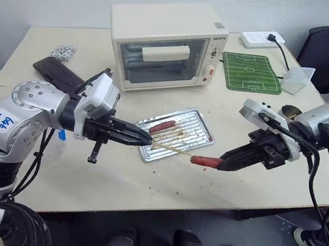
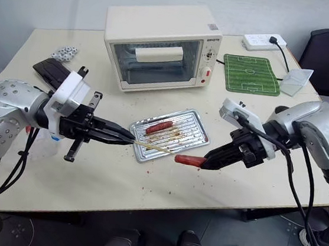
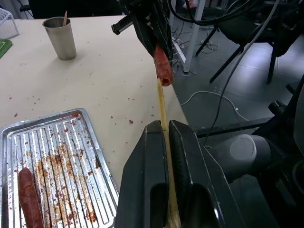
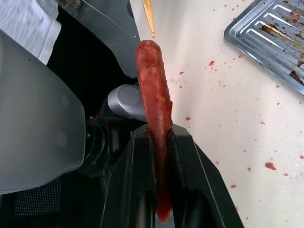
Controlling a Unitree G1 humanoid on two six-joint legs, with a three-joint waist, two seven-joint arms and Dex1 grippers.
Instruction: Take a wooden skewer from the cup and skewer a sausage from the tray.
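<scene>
Just below centre frame, left gripper (image 1: 145, 138) clamps the skewer (image 1: 170, 148) aimed lengthwise at the sausage (image 1: 205, 161) pinched by right gripper (image 1: 222, 163), tip nearly touching.

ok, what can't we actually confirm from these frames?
- Whether the wooden skewer tip has entered the sausage: too fine in the head views; the left wrist view looks along the stick.
- Sausage's rear end: hidden between the right gripper fingers.
- Skewer's butt end: buried inside the left gripper.
- How many skewers remain in the cup: one tip shows, the wall hides the rest.
</scene>
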